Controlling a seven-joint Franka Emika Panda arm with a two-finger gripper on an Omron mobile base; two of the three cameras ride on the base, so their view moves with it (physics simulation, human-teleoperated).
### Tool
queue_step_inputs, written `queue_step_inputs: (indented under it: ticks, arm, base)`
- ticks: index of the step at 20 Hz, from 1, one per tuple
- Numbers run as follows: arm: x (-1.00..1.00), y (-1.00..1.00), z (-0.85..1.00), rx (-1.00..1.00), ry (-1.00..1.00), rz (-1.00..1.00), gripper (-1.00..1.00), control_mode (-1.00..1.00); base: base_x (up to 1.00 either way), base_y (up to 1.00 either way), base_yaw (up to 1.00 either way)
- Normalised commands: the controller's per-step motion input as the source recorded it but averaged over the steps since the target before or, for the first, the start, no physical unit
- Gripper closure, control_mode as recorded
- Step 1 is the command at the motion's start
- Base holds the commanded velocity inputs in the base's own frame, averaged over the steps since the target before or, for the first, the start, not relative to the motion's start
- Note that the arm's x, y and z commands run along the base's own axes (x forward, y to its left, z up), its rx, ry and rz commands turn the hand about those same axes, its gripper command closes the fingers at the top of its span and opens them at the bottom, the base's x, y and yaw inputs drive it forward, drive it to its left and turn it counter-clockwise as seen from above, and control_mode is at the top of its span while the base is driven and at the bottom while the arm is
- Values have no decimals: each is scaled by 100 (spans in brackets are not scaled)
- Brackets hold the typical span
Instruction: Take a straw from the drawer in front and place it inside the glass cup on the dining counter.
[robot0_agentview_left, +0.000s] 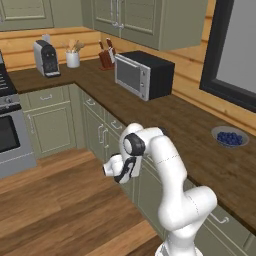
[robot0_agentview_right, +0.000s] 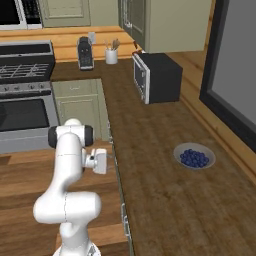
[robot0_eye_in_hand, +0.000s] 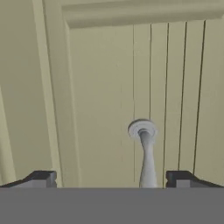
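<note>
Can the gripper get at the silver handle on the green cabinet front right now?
Probably yes. In the hand view the gripper is open, its two fingertips standing either side of the silver handle on the green panel, close up, with nothing between them.

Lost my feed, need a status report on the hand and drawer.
Hand open, nothing held. Silver handle between the fingertips, on a sage-green panel front. Drawer not yet open. Nothing blocking.
</note>
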Motion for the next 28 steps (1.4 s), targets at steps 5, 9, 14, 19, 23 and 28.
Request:
queue_step_inputs:
  ticks: [5, 9, 14, 19, 23, 28]
  arm:
    - [24, -28, -33, 0, 0, -3, -100, -100]
    - [1, -33, -17, 0, 0, -1, -100, -100]
    - [-9, -29, 0, 0, -14, 0, -100, -100]
    - [-26, -1, 16, 0, -23, 0, -100, -100]
    - [-8, 0, 27, 0, -15, 0, -100, -100]
    - [0, 0, 24, 0, -1, 4, -100, -100]
  base:
    - [0, 0, 0]
    - [0, 0, 0]
    - [0, 0, 0]
    - [0, 0, 0]
    - [0, 0, 0]
    - [0, 0, 0]
